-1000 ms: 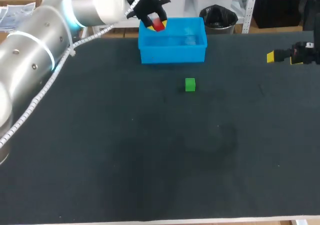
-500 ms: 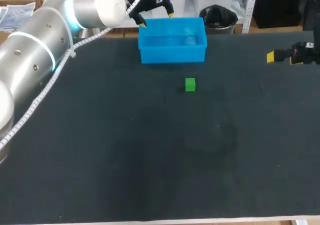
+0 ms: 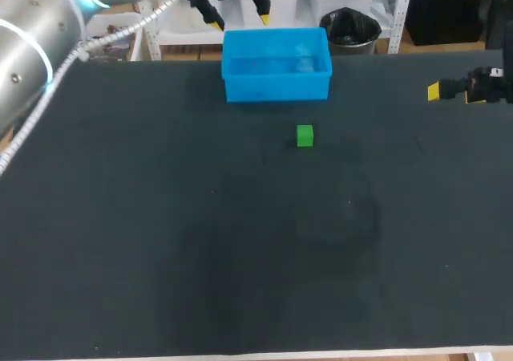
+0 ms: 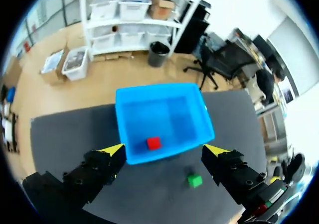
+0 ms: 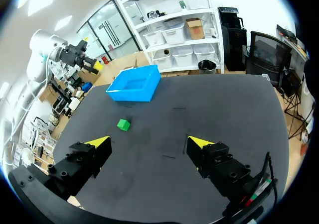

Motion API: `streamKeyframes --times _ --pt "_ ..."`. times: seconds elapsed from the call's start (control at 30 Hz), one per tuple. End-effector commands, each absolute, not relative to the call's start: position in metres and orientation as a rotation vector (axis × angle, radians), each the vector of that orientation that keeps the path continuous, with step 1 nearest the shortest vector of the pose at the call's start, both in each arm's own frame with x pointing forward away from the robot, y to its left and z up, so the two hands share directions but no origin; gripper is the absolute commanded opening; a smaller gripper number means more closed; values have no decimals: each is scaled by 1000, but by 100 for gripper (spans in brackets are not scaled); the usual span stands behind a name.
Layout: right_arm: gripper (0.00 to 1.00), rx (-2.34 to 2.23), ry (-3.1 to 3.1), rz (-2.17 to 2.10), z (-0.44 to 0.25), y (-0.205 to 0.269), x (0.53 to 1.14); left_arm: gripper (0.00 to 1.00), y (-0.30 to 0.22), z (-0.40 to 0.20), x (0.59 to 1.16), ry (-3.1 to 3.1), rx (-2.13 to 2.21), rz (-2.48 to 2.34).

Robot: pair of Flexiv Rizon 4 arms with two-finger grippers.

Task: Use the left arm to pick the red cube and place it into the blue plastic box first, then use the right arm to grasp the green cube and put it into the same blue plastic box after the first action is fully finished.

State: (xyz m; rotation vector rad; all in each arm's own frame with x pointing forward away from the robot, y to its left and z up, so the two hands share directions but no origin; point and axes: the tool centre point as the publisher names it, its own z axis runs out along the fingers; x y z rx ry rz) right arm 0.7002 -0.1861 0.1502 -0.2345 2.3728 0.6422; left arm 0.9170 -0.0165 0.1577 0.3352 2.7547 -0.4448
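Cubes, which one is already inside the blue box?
The red cube lies inside the box; the green cube sits on the table in front of it.

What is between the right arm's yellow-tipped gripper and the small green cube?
Nothing: only bare dark table surface separates the right gripper from the small green cube. The head view shows it, and the right wrist view agrees.

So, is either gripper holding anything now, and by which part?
Nothing is held: left gripper and right gripper are open; the red cube lies in the blue box.
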Motion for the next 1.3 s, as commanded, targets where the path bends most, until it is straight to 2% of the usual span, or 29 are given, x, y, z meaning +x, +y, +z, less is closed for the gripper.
streamKeyframes --times 0.03,0.83,1.3 --pt "100 -234 2373 642 150 -186 700 100 -5 168 885 2702 395 -428" --pt "100 -234 2373 642 150 -186 700 100 30 154 763 2617 489 -708" --pt "100 -234 2373 642 150 -186 700 100 52 146 713 2523 612 -736"
